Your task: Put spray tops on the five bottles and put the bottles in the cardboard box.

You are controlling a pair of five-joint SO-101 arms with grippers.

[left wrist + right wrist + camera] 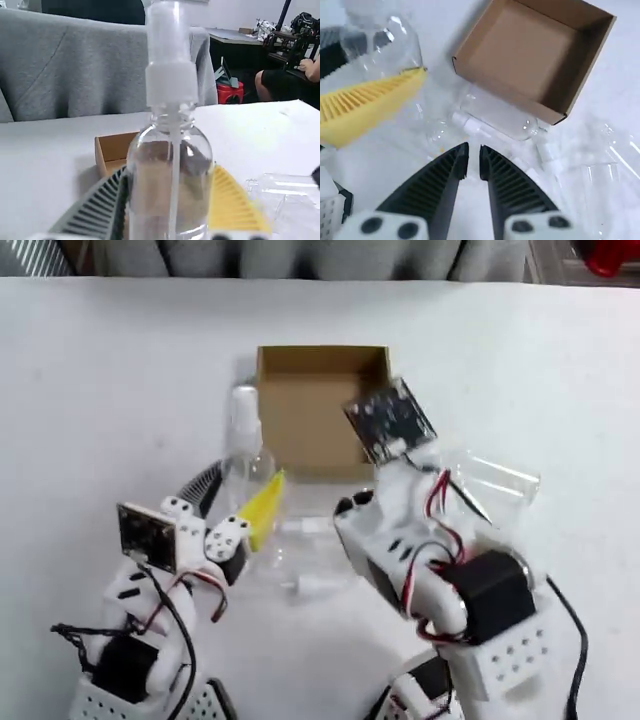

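An upright clear bottle (170,185) with a white spray top (171,65) sits between the black finger (95,210) and yellow finger (232,205) of my left gripper (170,172), which is shut on it. From above, that bottle (245,450) stands just left of the open cardboard box (320,410). My right gripper (473,148) hangs above the table near the box (535,55), fingers nearly together with nothing between them. Below it another clear bottle (500,117) lies on its side against the box wall.
More clear bottles (490,480) lie on the table right of the box, behind my right arm (450,580). A clear bottle with a white spray top (310,585) lies between the two arms. The inside of the box holds nothing.
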